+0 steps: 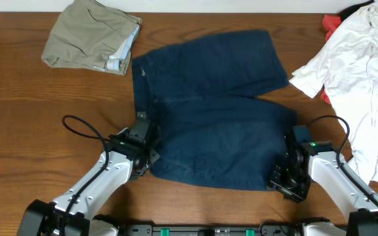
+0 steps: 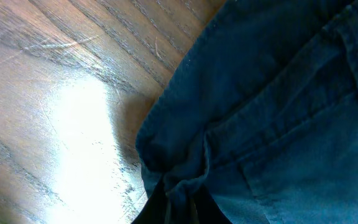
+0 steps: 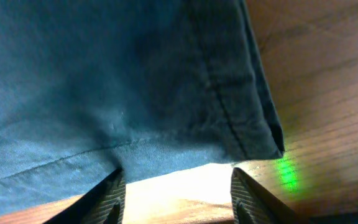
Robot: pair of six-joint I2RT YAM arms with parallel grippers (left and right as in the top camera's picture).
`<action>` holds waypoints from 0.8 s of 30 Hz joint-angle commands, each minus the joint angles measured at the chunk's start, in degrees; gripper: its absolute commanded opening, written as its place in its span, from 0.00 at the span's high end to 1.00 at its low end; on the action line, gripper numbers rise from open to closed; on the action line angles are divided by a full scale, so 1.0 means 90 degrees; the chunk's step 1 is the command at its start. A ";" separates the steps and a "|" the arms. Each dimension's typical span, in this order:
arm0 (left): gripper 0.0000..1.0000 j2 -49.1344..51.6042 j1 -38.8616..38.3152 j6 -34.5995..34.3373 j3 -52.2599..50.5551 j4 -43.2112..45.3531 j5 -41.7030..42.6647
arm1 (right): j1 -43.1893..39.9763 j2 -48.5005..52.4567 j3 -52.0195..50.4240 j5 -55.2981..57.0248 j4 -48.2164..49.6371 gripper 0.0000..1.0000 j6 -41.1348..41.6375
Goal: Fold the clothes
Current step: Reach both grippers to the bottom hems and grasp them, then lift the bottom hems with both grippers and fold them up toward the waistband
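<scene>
The clothes in play are dark navy shorts (image 1: 215,111), spread flat mid-table. My left gripper (image 1: 148,148) is at their near-left corner. In the left wrist view it (image 2: 179,205) is shut on a bunched pinch of the navy fabric (image 2: 272,106). My right gripper (image 1: 283,172) is at the near-right corner. In the right wrist view it (image 3: 176,186) is open, its fingers (image 3: 107,196) standing either side of the hem edge (image 3: 185,158), bare table between them. The hem corner (image 3: 272,140) lies just right of the jaws.
A folded khaki garment (image 1: 90,36) lies at the back left. A crumpled white garment (image 1: 359,72) spreads along the right edge, with something red (image 1: 330,25) beside it. Black cables (image 1: 77,124) loop from both arms over the wooden table (image 1: 31,98).
</scene>
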 commanded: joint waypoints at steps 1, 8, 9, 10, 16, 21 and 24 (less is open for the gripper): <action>0.94 0.0078 -0.0010 0.0039 -0.0097 -0.0046 -0.0102 | 0.0073 0.0000 0.0007 0.0090 0.0328 0.44 0.0260; 0.93 0.0078 -0.0010 0.0063 -0.0097 -0.0046 -0.0124 | 0.0073 0.0000 0.0005 0.0542 0.0602 0.47 0.0437; 0.94 0.0078 -0.0010 0.0063 -0.0097 -0.0046 -0.0124 | 0.0073 0.0000 0.0005 0.0588 0.0602 0.51 0.0478; 0.94 0.0078 -0.0010 0.0063 -0.0097 -0.0046 -0.0124 | 0.0073 0.0000 0.0005 0.0641 0.0590 0.56 0.0517; 0.94 0.0075 -0.0010 0.0063 -0.0097 -0.0051 -0.0126 | 0.0073 0.0000 0.0007 0.0639 0.0583 0.99 0.0515; 0.94 -0.0119 0.0051 0.0168 0.0087 -0.0350 -0.0209 | -0.0058 -0.0012 0.0211 0.0814 0.0600 0.99 0.0376; 0.94 -0.0510 0.0136 0.0636 0.0546 -0.0865 -0.0211 | -0.0330 -0.0090 0.0682 0.1025 0.0588 0.99 0.0017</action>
